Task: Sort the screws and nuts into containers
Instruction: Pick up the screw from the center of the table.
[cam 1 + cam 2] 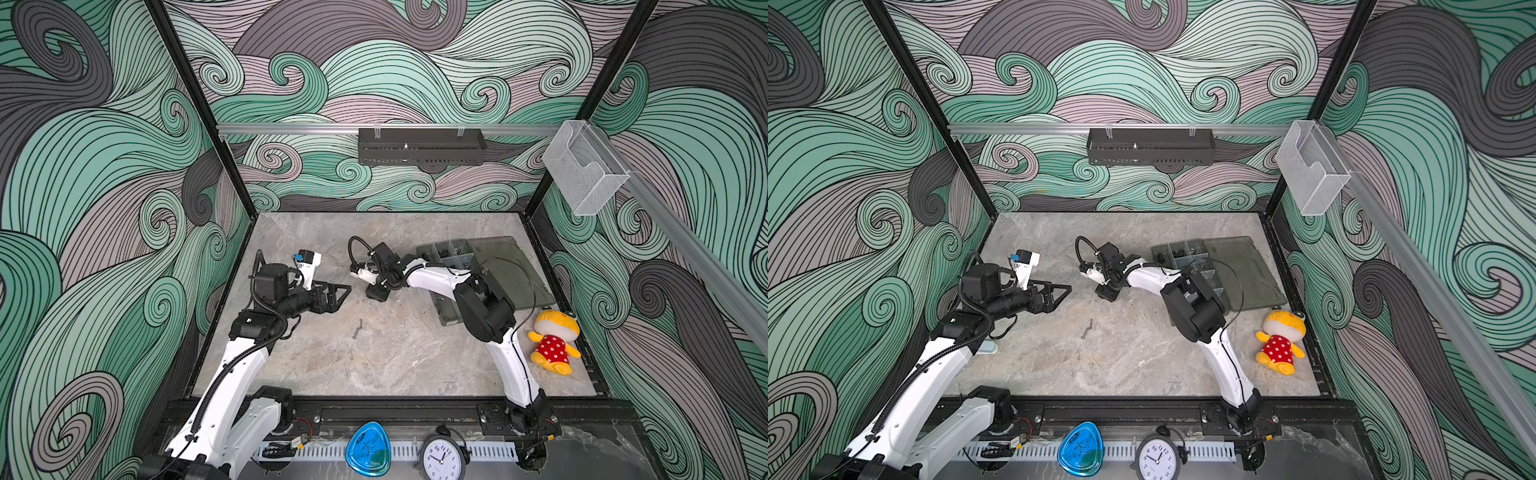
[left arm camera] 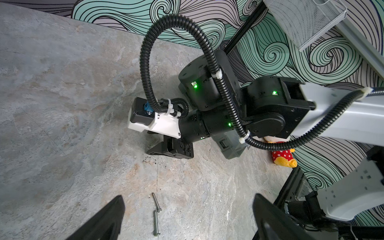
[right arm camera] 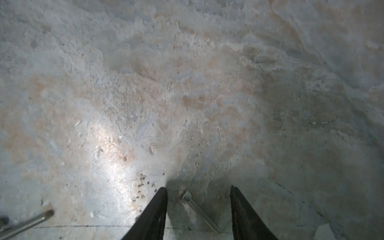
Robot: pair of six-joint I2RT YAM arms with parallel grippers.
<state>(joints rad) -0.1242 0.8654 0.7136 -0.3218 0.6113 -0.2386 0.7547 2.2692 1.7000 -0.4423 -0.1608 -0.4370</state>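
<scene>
marbled surface carries the open organiser box at its right rear. right fingers spread around one silver screw lying flat; left fingers spread, near two more screws mid-surface.

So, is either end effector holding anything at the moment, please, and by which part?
Nothing is held. The right end effector stands open around a silver screw lying on the table; the left end effector is open, empty.
</scene>
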